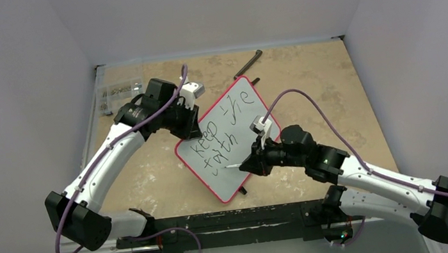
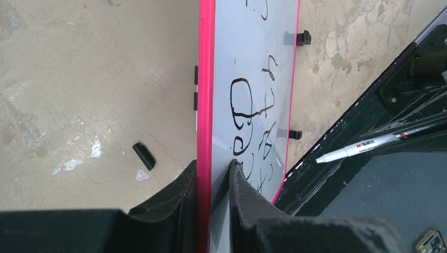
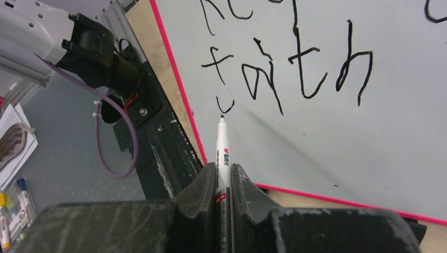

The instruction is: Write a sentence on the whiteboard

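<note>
Left jaws, top view: closed on the left edge of the whiteboard, which lies skewed at mid-bench; right jaws hold a marker over its near part. Left wrist view: left jaws clamp the board's red rim. Right wrist view: right jaws are clamped on the marker, with its tip at a short stroke below "faith" in the sentence.

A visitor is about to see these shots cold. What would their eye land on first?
Probably the red-rimmed whiteboard mid-table, with black handwriting reading "keep the faith". Next, the right gripper clamping a white marker, its tip just below the "f" of "faith", and the left gripper pinching the whiteboard's red edge.
</note>
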Available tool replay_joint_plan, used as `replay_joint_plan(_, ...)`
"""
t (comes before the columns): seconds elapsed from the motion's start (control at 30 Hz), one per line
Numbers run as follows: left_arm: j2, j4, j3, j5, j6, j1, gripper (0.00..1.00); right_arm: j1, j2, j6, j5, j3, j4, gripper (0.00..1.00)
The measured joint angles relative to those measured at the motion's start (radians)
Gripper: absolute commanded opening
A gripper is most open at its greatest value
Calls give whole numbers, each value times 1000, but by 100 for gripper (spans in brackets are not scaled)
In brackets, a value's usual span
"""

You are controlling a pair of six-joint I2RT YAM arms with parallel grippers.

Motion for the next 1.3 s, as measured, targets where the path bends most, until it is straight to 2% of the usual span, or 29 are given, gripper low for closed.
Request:
replay_joint_plan(0.9, -5, 5, -1, -78, -4, 42, 0, 72, 33, 27, 10, -78, 54, 0)
replay_joint_plan(1.3, -5, 6, -7, -88, -4, 42, 0, 77, 140, 33, 164, -76, 114, 0)
